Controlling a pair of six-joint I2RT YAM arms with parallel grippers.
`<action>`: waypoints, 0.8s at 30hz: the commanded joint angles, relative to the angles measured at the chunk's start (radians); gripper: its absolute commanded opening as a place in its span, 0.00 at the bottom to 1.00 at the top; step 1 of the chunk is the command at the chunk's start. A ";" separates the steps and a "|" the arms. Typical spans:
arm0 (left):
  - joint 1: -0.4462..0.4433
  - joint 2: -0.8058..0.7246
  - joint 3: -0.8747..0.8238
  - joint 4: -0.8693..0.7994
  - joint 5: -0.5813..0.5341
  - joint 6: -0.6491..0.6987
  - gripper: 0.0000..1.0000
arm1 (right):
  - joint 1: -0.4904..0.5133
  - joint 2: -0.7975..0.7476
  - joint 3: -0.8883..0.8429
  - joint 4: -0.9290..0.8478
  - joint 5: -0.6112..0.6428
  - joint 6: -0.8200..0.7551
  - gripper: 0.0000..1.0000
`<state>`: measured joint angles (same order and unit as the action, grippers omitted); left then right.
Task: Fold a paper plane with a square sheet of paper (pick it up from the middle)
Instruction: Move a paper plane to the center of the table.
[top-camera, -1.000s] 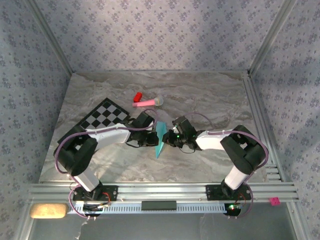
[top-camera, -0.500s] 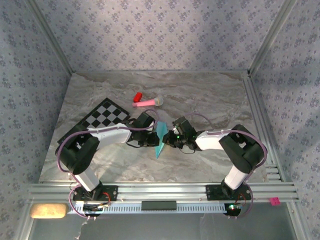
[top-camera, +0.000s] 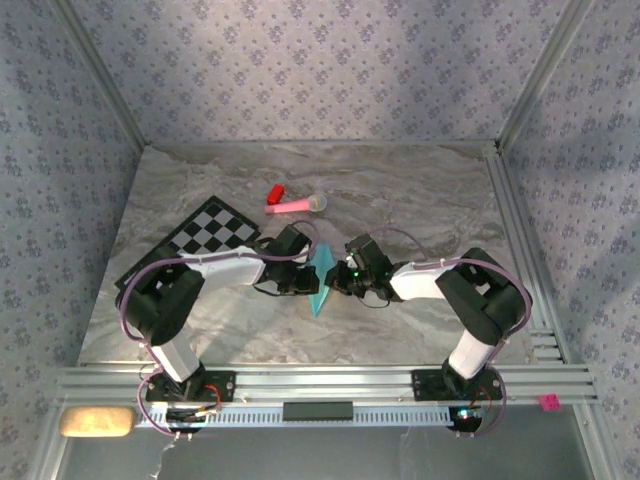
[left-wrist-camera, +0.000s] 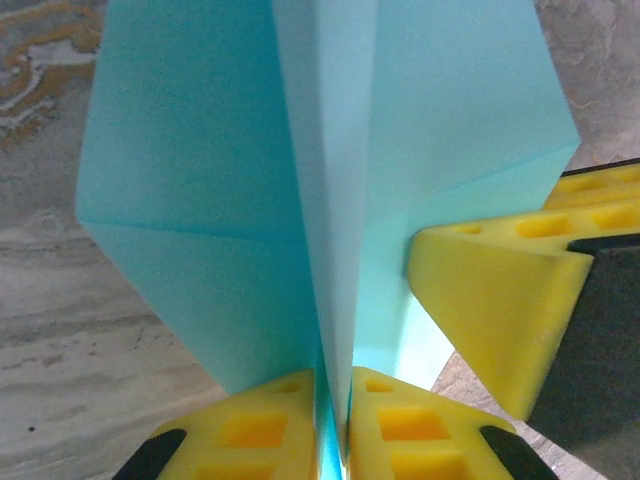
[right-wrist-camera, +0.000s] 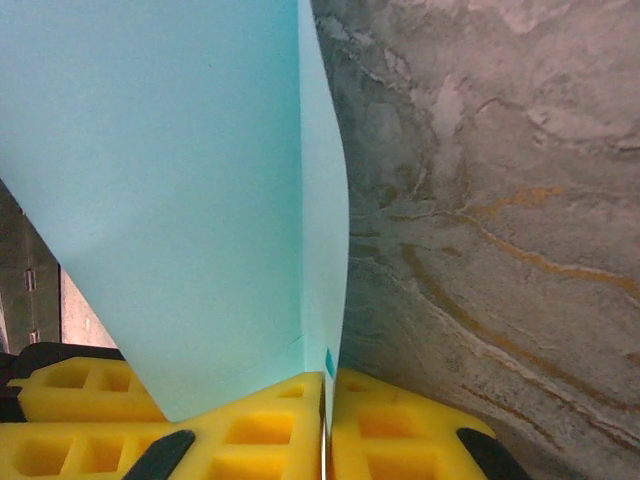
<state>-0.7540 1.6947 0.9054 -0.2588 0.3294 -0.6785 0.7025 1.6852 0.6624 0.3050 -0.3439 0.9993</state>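
Change since the earlier frames: small. In the top view the left arm's elbow has drifted a little right and the right arm's elbow a little left. The paper plane (top-camera: 321, 285) sits almost where it was, at centre frame between the two wrists.

Paper plane: light-blue, folded, narrow. It stands on edge rather than flat, with its pointed end toward the bottom of the top view and its wider end toward the top. A long centre crease runs up the middle of the left wrist view (left-wrist-camera: 330, 180), with a flap spread to each side and a diagonal fold line on the left flap.

Left gripper (top-camera: 305, 280): comes at the paper from the left of centre. In its wrist view (left-wrist-camera: 333, 400) the jaws are pressed together on the paper's centre fold, with the blue edge pinched between the yellow fingers (left-wrist-camera: 255, 430).

Right gripper (top-camera: 338, 280): comes from the right, opposite the left one. In its wrist view (right-wrist-camera: 325, 400) the jaws are clamped on the paper's folded edge (right-wrist-camera: 180, 200). One of its yellow fingers (left-wrist-camera: 490, 300) shows at the right of the left wrist view, against the paper.

Surroundings: marbled grey tabletop (top-camera: 420, 200). A checkered mat (top-camera: 205, 235) lies left of centre, partly under the left arm. A pink stick toy (top-camera: 295, 205) and a red piece (top-camera: 274, 192) lie just above centre, apart from the paper.
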 joint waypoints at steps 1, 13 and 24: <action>-0.007 0.025 0.040 0.006 0.029 0.006 0.16 | -0.001 0.014 -0.012 0.006 -0.010 0.011 0.10; -0.016 0.067 0.074 0.000 0.040 0.003 0.13 | -0.003 0.012 -0.014 0.011 -0.020 0.010 0.10; -0.021 0.038 0.127 -0.178 -0.111 0.028 0.01 | -0.021 -0.085 -0.021 -0.065 0.006 -0.021 0.25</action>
<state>-0.7681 1.7599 0.9966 -0.3340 0.2928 -0.6739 0.6914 1.6638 0.6514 0.2913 -0.3485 0.9977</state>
